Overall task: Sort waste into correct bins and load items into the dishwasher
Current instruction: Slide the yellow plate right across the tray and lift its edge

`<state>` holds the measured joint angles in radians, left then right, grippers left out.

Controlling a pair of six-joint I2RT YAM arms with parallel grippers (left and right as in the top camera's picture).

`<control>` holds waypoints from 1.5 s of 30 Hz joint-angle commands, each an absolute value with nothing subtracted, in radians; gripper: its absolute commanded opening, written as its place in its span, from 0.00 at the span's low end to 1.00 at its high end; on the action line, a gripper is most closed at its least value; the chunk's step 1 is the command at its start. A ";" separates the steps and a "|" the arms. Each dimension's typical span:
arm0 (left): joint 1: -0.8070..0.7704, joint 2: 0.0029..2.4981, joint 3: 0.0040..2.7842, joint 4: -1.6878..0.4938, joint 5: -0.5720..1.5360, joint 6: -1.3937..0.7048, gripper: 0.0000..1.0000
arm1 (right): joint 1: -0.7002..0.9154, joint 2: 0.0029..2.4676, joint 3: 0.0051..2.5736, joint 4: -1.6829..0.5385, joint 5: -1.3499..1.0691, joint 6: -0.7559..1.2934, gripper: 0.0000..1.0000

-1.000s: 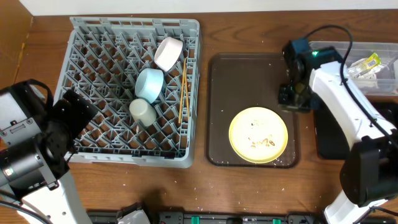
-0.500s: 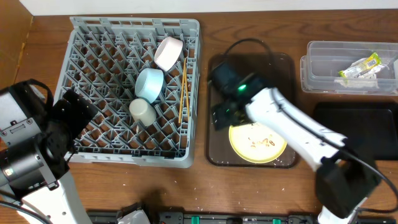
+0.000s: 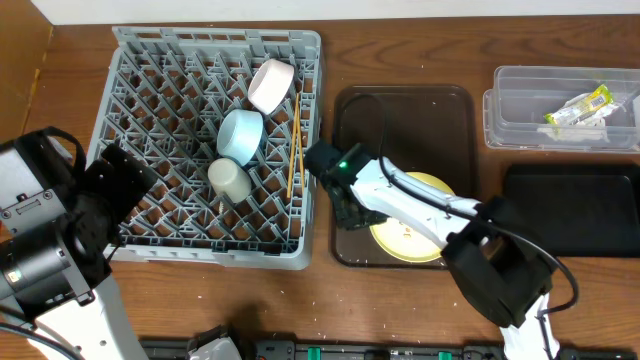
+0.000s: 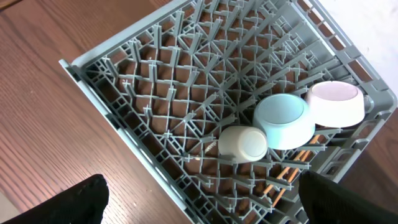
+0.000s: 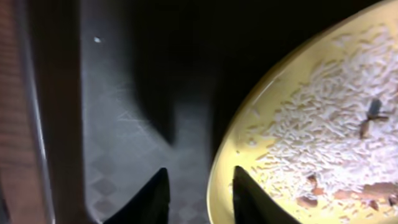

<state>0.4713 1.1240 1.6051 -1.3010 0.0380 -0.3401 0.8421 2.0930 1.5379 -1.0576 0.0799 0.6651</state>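
**Right gripper [image 5: 200, 190] at the yellow plate [image 5: 252, 121]**

Fingers spread astride the plate's rim, one over the plate and one over the brown tray [image 5: 112, 124], clasping nothing. Rice scraps [image 5: 323, 112] strewn across the plate, itself inside the tray. Beyond, grey rack [image 4: 124, 124] holding cream cup [image 4: 242, 142], light-blue bowl [image 4: 283, 118], pink bowl [image 4: 336, 102] and chopsticks [image 4: 286, 174]. Left gripper [image 4: 208, 196] above the rack, parted and empty. Farthest, clear tub [image 3: 520, 125] containing yellow-green wrapper [image 3: 580, 108].

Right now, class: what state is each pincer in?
Left pincer: open, holding nothing.
Right pincer: open, straddling the plate rim, not yet gripping.
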 commanded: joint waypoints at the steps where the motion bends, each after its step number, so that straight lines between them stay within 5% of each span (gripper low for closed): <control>1: 0.476 1.123 1.612 -1.301 0.029 -0.335 0.98 | 0.851 2.101 1.534 -1.058 0.097 0.683 0.26; 21: 0.476 1.123 1.612 -1.301 0.029 -0.335 0.99 | 0.886 2.147 1.514 -1.039 0.120 0.703 0.18; 29: 0.476 1.123 1.612 -1.301 0.029 -0.335 0.99 | 0.910 2.147 1.510 -1.041 0.159 0.729 0.01; 45: 0.476 1.123 1.612 -1.301 0.029 -0.335 0.98 | 0.910 2.147 1.654 -1.232 0.266 0.735 0.01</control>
